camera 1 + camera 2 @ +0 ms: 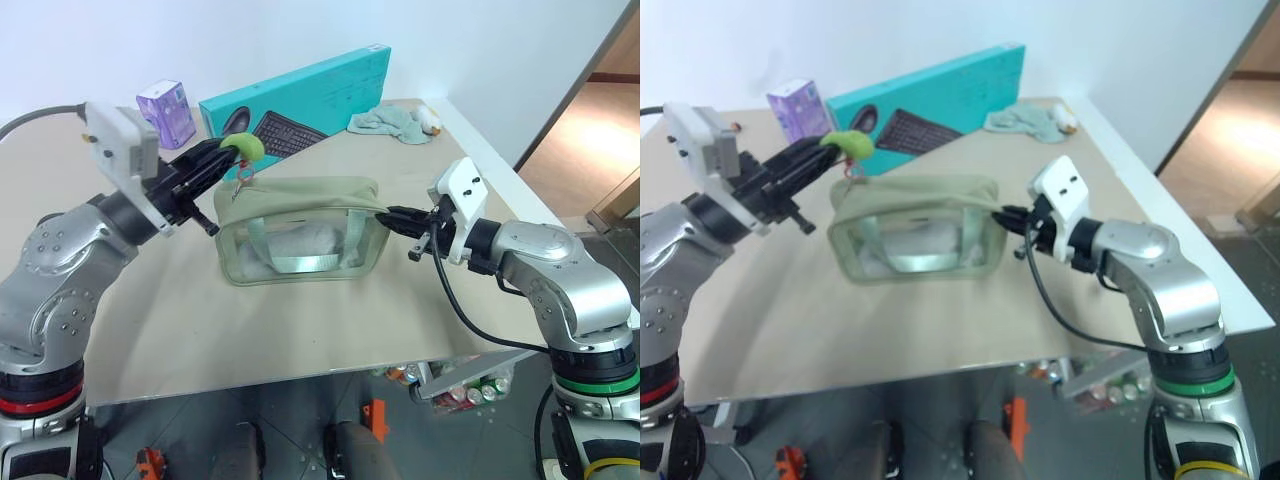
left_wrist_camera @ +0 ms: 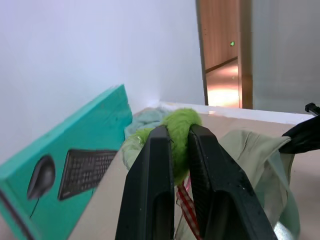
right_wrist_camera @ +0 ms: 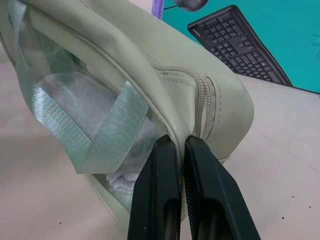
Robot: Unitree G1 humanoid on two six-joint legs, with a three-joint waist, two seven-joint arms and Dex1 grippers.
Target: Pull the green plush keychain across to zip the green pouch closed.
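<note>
Pouch [image 1: 300,230] mid-table, soft fabric, light; likely sags unless braced. Right gripper [image 1: 392,216] pinches its end seam at 3 o'clock. Left gripper [image 1: 232,153] pinches the fuzzy keychain [image 1: 247,148] at 10 o'clock: squashy, so grip near the ring and pull level.

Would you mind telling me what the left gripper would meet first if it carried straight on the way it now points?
Probably the cloth by the teal keyboard box. The left gripper, shut on the green plush keychain, points past the box's right end toward the cloth and the back edge of the table, though depth is unclear.
</note>
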